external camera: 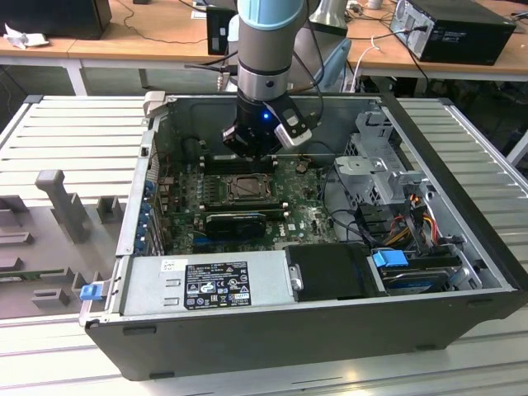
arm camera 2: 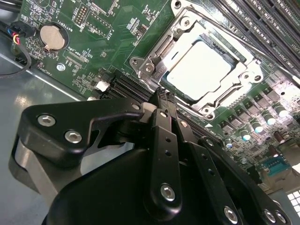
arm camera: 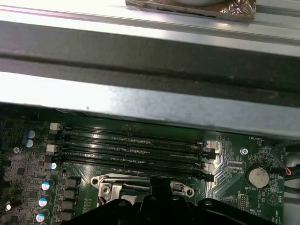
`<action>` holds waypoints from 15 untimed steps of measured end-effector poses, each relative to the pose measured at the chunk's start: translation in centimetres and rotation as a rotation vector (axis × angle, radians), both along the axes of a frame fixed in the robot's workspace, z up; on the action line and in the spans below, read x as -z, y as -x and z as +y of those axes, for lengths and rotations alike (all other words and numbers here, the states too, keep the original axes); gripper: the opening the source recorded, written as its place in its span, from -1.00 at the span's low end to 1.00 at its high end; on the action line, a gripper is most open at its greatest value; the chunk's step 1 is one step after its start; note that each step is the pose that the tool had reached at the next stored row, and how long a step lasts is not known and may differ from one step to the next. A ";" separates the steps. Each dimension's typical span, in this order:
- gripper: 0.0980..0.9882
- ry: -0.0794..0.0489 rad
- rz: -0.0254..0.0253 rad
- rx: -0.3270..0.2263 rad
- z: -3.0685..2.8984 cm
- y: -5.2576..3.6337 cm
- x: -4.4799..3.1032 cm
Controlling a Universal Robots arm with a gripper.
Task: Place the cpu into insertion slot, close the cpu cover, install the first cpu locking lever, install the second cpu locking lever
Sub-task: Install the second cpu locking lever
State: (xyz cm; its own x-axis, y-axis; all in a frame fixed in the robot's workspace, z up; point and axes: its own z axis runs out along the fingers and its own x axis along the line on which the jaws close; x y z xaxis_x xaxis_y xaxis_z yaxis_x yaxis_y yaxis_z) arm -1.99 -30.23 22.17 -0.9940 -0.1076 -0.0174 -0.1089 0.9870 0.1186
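Note:
The cpu (arm camera 2: 199, 65), a pale silver square, lies in the insertion slot (external camera: 247, 188) on the green motherboard. Over it lies the cpu cover (arm camera 2: 161, 63), a silvery metal frame, flat, with the chip showing through its window. My gripper (arm camera 2: 162, 96) is shut, its black fingers pressed together with nothing between them, the tips just off one edge of the socket frame. In the exterior view the gripper (external camera: 250, 153) hangs low inside the open computer case, just behind the slot. The first wrist view has the socket frame (arm camera: 112, 187) beside the fingertips (arm camera: 159, 187).
Long black memory slots (arm camera: 131, 145) run beside the socket, under the case wall (arm camera: 140, 103). A coin cell (arm camera 2: 51, 37) sits on the board. A black expansion card (external camera: 235, 221), the power supply (external camera: 206, 285), a drive cage (external camera: 375, 169) and cables (external camera: 412, 223) crowd the case.

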 end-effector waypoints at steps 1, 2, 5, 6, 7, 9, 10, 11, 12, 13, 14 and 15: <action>-0.98 0.000 0.0002 0.000 -0.01 0.00 -0.03; -0.98 0.000 0.0001 0.000 -0.01 0.00 -0.12; -0.98 0.000 0.0000 0.000 -0.01 0.00 -0.43; -0.98 0.000 0.0000 0.000 0.00 0.00 -0.48; -0.98 0.000 0.0000 0.000 0.00 0.00 -0.51; -0.98 0.000 -0.0001 0.000 -0.01 0.00 -0.53; -0.98 0.000 0.0000 0.000 -0.03 0.00 -0.54; -0.98 0.000 0.0000 0.000 -0.05 0.00 -0.54; -0.98 0.000 0.0000 0.000 -0.07 0.00 -0.54; -0.98 0.000 0.0000 0.000 -0.09 0.00 -0.54; -0.98 0.000 0.0000 0.000 -0.12 0.00 -0.55; -0.98 0.000 0.0000 0.000 -0.15 0.00 -0.54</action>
